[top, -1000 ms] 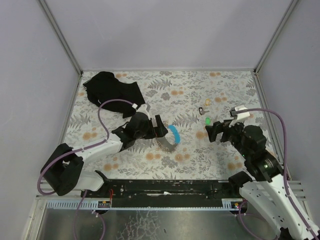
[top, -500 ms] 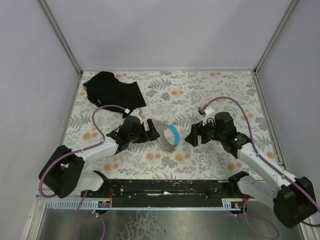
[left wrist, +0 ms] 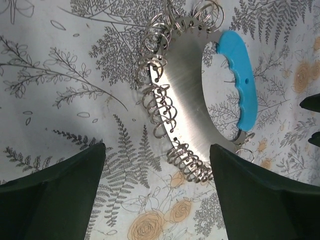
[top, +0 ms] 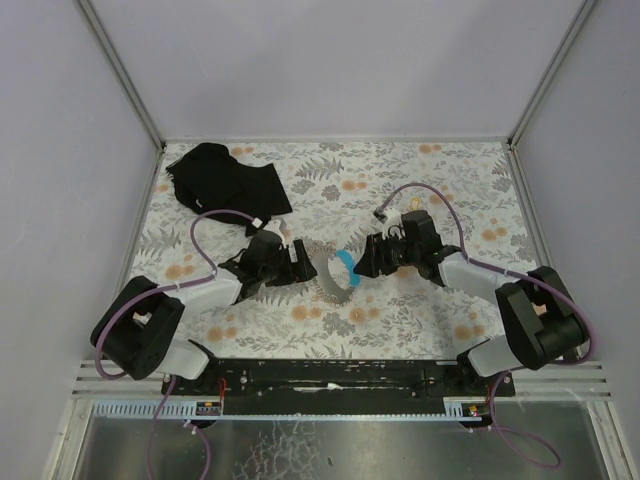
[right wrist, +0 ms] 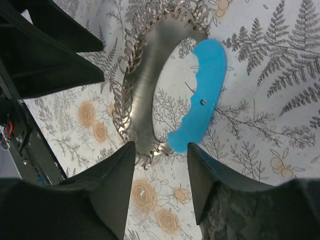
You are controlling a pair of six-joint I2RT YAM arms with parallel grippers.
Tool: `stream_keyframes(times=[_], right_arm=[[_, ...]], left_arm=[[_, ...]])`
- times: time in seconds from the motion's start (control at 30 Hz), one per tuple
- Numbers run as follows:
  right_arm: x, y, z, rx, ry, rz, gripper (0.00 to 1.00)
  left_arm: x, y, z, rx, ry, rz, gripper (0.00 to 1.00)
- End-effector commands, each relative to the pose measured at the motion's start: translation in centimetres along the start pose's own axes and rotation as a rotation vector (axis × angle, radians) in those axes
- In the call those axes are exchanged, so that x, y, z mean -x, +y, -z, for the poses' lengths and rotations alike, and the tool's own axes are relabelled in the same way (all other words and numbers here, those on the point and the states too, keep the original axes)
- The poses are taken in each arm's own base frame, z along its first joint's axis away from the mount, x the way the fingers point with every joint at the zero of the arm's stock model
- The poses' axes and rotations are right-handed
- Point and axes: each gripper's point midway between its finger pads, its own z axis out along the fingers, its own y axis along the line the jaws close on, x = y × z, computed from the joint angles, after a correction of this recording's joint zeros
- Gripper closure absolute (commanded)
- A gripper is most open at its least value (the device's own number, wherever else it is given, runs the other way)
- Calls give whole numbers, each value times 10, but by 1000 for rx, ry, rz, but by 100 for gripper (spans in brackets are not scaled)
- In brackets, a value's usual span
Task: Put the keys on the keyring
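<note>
The keyring [top: 330, 278] lies flat mid-table: a metal crescent [left wrist: 187, 115] edged with several small wire rings and closed by a light-blue band [left wrist: 241, 82]. My left gripper [top: 305, 262] sits just left of it, open, with its fingers [left wrist: 55, 195] wide apart over bare tablecloth short of the crescent. My right gripper [top: 362, 262] is at the ring's right side, open. The junction of blue band [right wrist: 200, 100] and crescent lies just beyond its fingertips [right wrist: 120, 175], and nothing is gripped. All the keys but a yellow one are hidden from view.
A black cloth [top: 225, 180] is heaped at the back left corner. Grey walls enclose the floral table [top: 300, 330] on three sides. The two grippers face each other closely across the ring, and the right arm's cable [top: 420, 192] loops above it.
My right arm has swung left from the table's right side up to the keyring, its jaws narrowing. My left gripper backed off slightly left and closed a little.
</note>
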Motion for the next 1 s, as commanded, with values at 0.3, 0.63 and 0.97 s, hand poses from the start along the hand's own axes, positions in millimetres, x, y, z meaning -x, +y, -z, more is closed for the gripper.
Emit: stream_keyframes(times=[0.3,0.63,0.97], right_arm=[[-2,21,-15,128,20,24,56],[-9,20,-37,146,86,70,57],[-42,31,-32,193,177,84,56]], left_arm=[[9,-6,-15,-17,14,-70,26],[-1,-3,-23,-19,57,-70,33],[-4,-1,-24,-13,70,-78,35]])
